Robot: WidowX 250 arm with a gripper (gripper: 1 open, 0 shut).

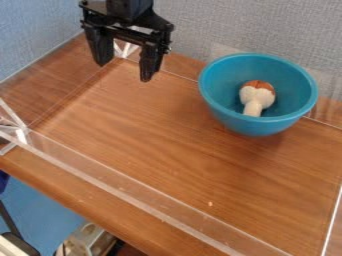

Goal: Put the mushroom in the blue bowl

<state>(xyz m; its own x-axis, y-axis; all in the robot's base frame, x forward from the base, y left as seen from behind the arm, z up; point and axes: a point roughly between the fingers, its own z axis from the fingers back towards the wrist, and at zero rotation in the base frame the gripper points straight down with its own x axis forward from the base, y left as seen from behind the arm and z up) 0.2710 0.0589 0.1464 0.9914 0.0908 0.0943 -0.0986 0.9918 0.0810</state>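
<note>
The mushroom (257, 96) lies inside the blue bowl (221, 95), cream stem toward the front and orange-brown cap toward the back. The bowl stands on the wooden table at the right rear. My gripper (122, 59) hangs above the table's back left area, well to the left of the bowl. Its two black fingers (96, 50) stand wide apart and point down with nothing between them.
A low clear plastic wall (160, 205) rims the wooden tabletop (160, 140). A blue-grey textured wall rises behind. Beyond the front edge the floor and some clutter show at the lower left.
</note>
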